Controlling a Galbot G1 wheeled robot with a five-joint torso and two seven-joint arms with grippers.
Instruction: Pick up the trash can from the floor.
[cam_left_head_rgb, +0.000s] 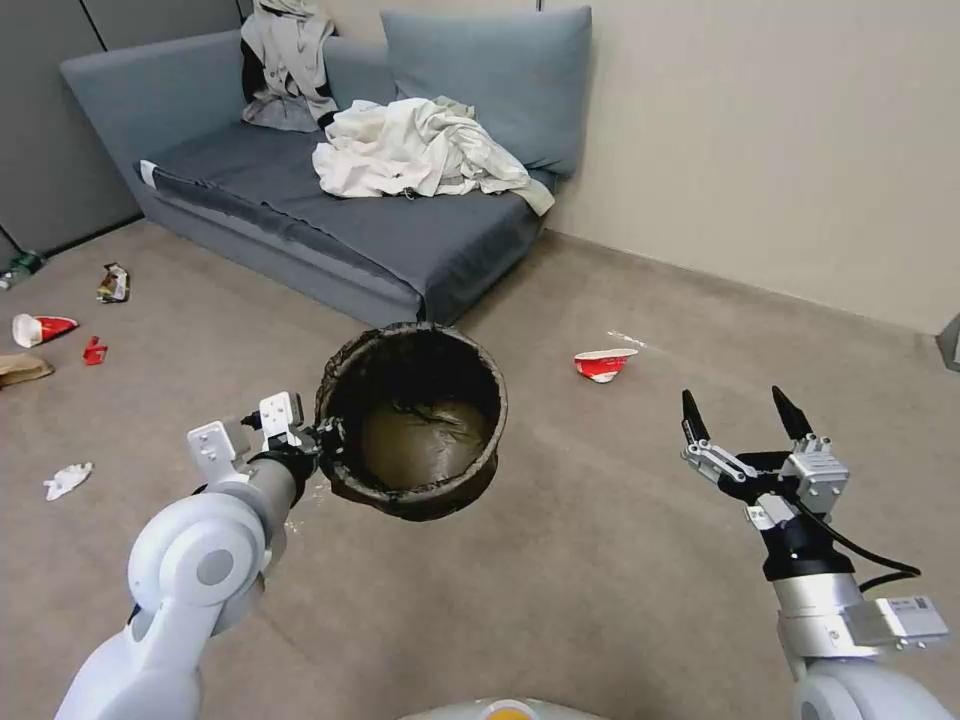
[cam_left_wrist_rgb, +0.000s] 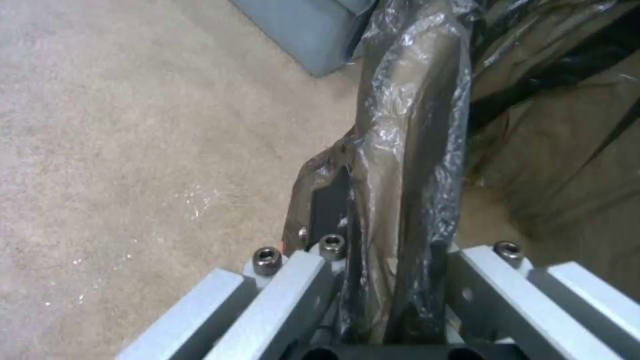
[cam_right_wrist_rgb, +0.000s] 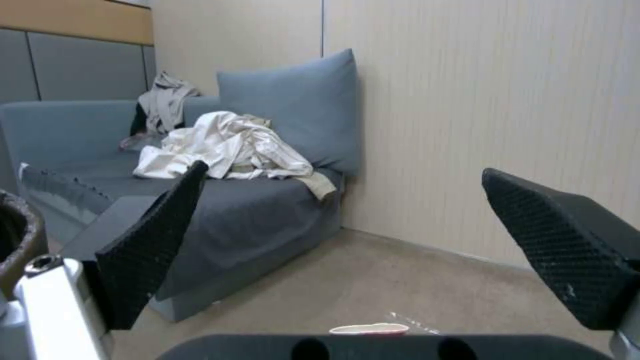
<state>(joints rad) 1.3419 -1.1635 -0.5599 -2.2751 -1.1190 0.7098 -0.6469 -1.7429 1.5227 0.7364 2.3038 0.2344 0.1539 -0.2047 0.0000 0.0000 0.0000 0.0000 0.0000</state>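
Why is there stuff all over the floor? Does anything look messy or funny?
Yes. Crushed cups and scraps are scattered over the floor. Clothes lie heaped on the sofa. The trash can hangs tilted, its rim pinched by the left end effector. The right end effector is open, holding nothing.

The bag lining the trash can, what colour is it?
Dark brown-black, glossy; the bag shows best in the left wrist view.

One trash can (cam_left_head_rgb: 412, 435), two hands, left (cam_left_head_rgb: 322, 438) and right (cam_left_head_rgb: 745, 412). Two crushed red-and-white cups: mid-right (cam_left_head_rgb: 603, 364) and far left (cam_left_head_rgb: 40, 328). One sofa (cam_left_head_rgb: 300, 215), one cushion (cam_left_head_rgb: 490, 85).
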